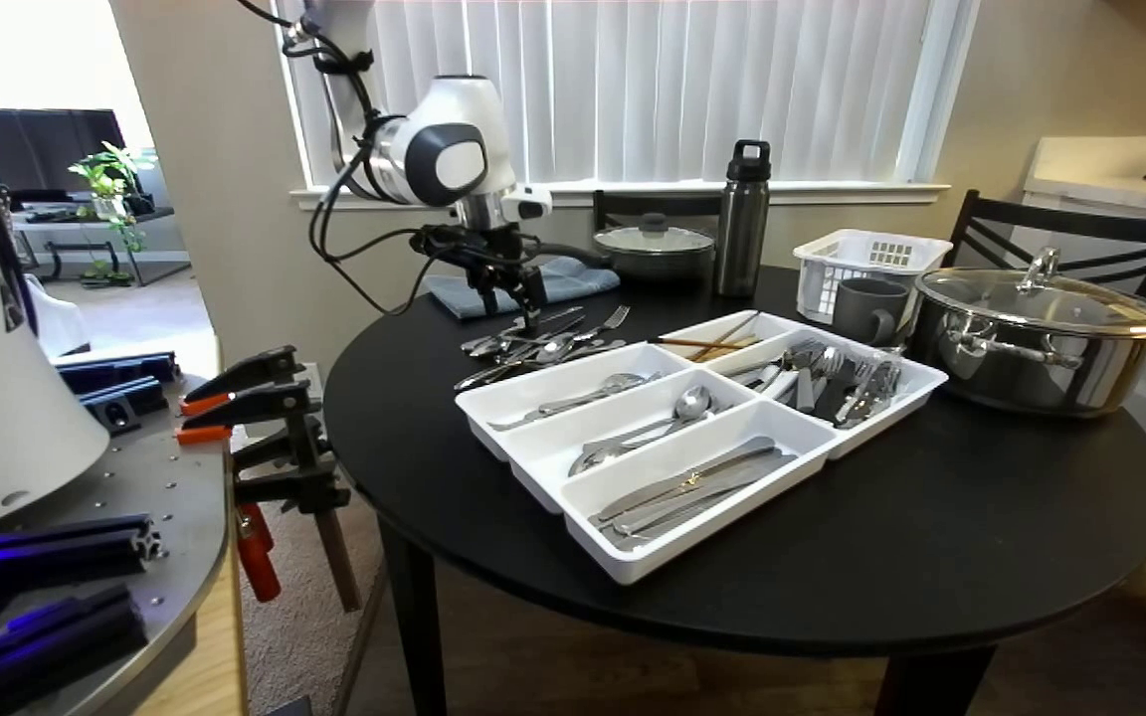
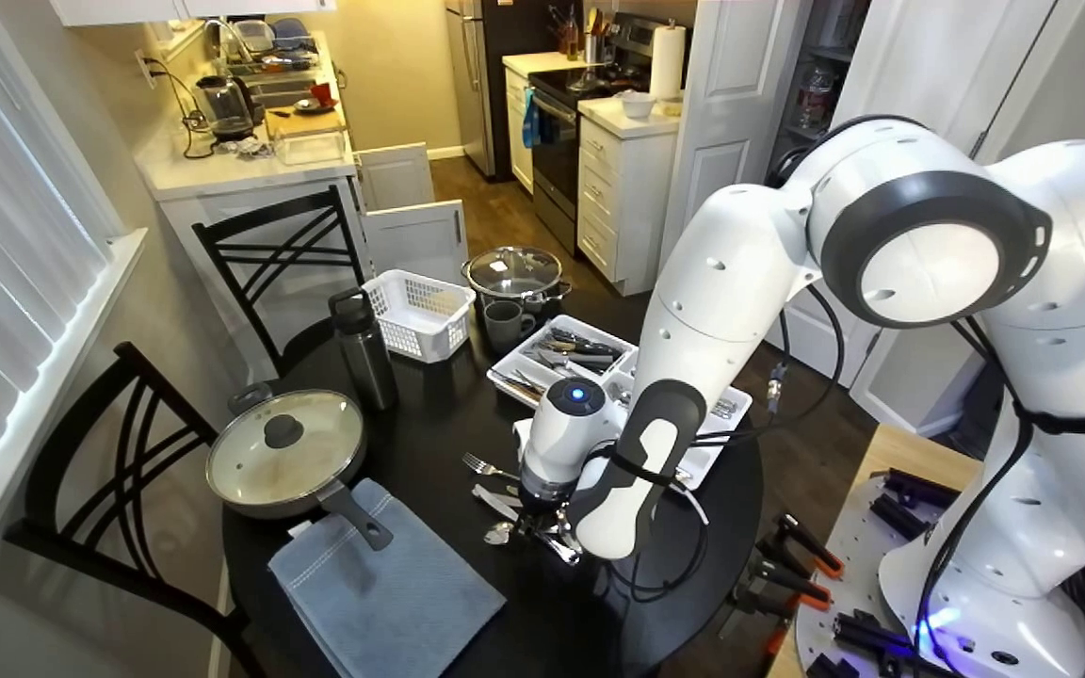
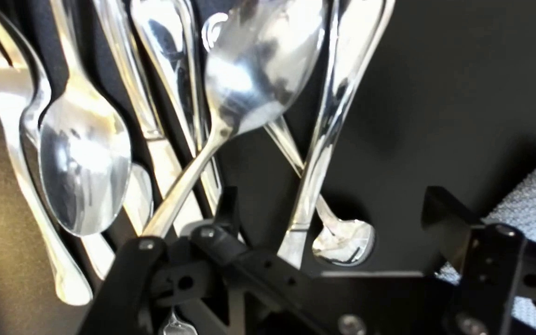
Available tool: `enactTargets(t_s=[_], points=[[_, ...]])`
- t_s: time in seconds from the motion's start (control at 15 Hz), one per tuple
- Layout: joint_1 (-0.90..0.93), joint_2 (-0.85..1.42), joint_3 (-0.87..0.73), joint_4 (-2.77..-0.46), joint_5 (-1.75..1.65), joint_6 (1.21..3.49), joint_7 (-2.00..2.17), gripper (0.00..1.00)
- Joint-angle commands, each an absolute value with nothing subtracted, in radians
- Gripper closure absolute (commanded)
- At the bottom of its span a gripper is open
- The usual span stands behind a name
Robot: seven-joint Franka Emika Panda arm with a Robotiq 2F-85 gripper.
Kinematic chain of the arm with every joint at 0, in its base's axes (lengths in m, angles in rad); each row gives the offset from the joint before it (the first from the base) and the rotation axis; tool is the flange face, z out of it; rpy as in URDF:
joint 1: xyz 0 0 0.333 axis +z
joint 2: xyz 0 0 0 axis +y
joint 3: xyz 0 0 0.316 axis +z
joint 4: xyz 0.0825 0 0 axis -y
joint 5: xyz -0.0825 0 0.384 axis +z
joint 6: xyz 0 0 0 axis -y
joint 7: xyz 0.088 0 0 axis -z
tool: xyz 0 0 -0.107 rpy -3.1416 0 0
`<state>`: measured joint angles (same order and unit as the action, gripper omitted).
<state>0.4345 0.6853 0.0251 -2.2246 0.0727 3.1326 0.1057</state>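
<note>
- Black and round, the table [image 1: 891, 557] carries everything you are working among.
- The white plastic cutlery tray [image 1: 712, 517] rests on it; its five compartments include one with knives [image 1: 687, 487] and one with chopsticks [image 1: 687, 343].
- The folded blue-grey cloth [image 2: 392, 584] lies near your working spot, on the side away from the tray.
- The loose steel cutlery [image 1: 555, 348] lies in a jumble between tray and cloth, several pieces crossing.
- Your gripper [image 3: 335, 209] hangs low over that jumble, empty, its jaws spread wide. I'd judge the step in hand as lining up a grasp, none made yet; whether it touches any piece, you cannot tell from these views.
- The table knife [image 3: 321, 158] runs, in the wrist view, into the gap between the jaws, blade end toward you, and crosses over the stem of the small spoon [image 3: 346, 242].
- The large spoon [image 3: 263, 70] lies just beside the knife, its handle slanting across neighbouring pieces.
- The small spoon's bowl shows beside the knife blade, in the same gap. The next move likely calls for you to single out one piece: closing here could pinch both, so centre on your choice before coming down.
</note>
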Motion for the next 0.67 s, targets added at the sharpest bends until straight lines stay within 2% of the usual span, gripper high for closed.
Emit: enactTargets(t_s=[0.0, 0.07, 0.13, 0.27, 0.33, 0.6], points=[[0.400, 0.715, 0.059, -2.212, 0.076, 3.139, 0.135, 0.00], [0.387, 0.722, 0.074, -2.209, 0.076, 3.137, 0.131, 0.06], [0.372, 0.729, 0.090, -2.206, 0.076, 3.138, 0.128, 0.27], [0.352, 0.740, 0.112, -2.200, 0.075, 3.139, 0.124, 0.32], [0.343, 0.743, 0.120, -2.197, 0.075, 3.140, 0.123, 0.37], [0.352, 0.726, 0.093, -2.203, 0.078, 3.139, 0.137, 0.65]])
